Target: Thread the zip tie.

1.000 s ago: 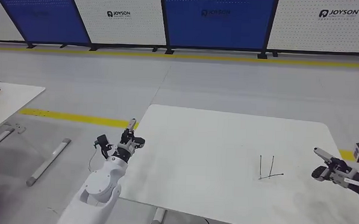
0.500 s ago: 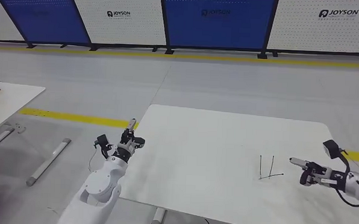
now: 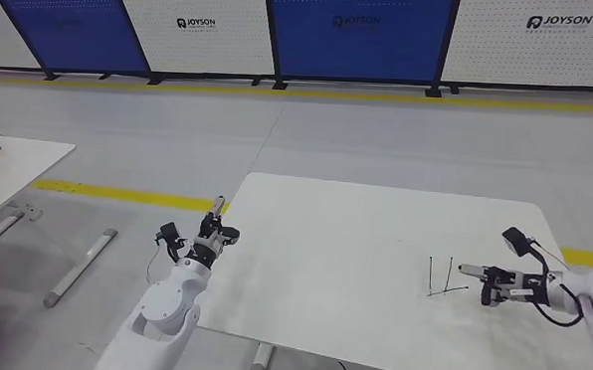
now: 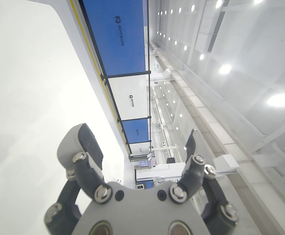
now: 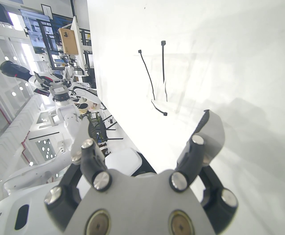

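Three thin black zip ties (image 3: 442, 278) lie loose on the white table (image 3: 354, 247) toward its right side; in the right wrist view two long zip ties (image 5: 155, 71) lie side by side and a short one (image 5: 159, 110) lies across their near ends. My right gripper (image 3: 475, 275) hovers just right of them, open and holding nothing, its fingers (image 5: 208, 124) pointing at the ties. My left gripper (image 3: 217, 207) stands at the table's left edge, pointing level toward the back of the room, open and holding nothing (image 4: 144, 142).
The table's right edge runs close behind my right arm (image 3: 561, 296). A second white table (image 3: 13, 168) stands far left across the floor. Blue and white partition panels (image 3: 283, 30) line the back of the room.
My right arm has swung in from the table's right edge toward the zip ties and now sits just beside them. The left arm has not moved.
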`<state>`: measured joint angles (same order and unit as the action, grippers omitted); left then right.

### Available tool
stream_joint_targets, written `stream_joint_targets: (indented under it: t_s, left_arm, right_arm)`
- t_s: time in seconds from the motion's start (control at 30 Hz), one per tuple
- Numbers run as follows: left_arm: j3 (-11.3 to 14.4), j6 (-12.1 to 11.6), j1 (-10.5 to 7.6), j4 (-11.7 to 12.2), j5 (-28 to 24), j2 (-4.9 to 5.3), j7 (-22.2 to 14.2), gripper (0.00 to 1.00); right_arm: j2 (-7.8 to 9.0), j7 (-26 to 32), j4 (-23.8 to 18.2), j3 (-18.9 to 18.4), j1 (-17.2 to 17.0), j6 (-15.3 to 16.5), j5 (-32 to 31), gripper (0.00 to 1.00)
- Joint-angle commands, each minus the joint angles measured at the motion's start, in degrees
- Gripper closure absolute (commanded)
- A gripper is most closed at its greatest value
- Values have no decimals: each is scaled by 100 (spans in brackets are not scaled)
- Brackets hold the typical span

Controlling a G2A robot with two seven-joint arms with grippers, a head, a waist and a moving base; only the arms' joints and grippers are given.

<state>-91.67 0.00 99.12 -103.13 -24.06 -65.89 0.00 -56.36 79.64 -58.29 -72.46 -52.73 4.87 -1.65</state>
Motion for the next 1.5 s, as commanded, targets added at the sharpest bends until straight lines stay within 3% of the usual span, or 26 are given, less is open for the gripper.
stream_joint_targets:
  t_s: [0.0,0.2,0.4,0.53,0.67,0.73,1.1,1.23,1.47]
  left_arm:
    - [0,0,0,0,0,0,0,0]
    - [0,0,0,0,0,0,0,0]
    - [0,0,0,0,0,0,0,0]
    - [0,0,0,0,0,0,0,0]
    - [0,0,0,0,0,0,0,0]
    - [0,0,0,0,0,0,0,0]
    - [0,0,0,0,0,0,0,0]
    - [0,0,0,0,0,0,0,0]
    - [0,0,0,0,0,0,0,0]
  right_arm:
    - [0,0,1,2,1,0,0,0]
    - [0,0,1,2,1,0,0,0]
    - [58,0,282,48,-64,615,755,0]
    - [158,0,532,343,28,968,1258,0]
    - [264,0,846,974,252,1150,1859,0]
    - [321,0,982,1270,388,1165,2041,0]
    - [321,0,982,1270,388,1165,2041,0]
    - [294,-370,889,1306,325,986,1987,0]
    - [291,-504,962,1280,308,929,1932,0]
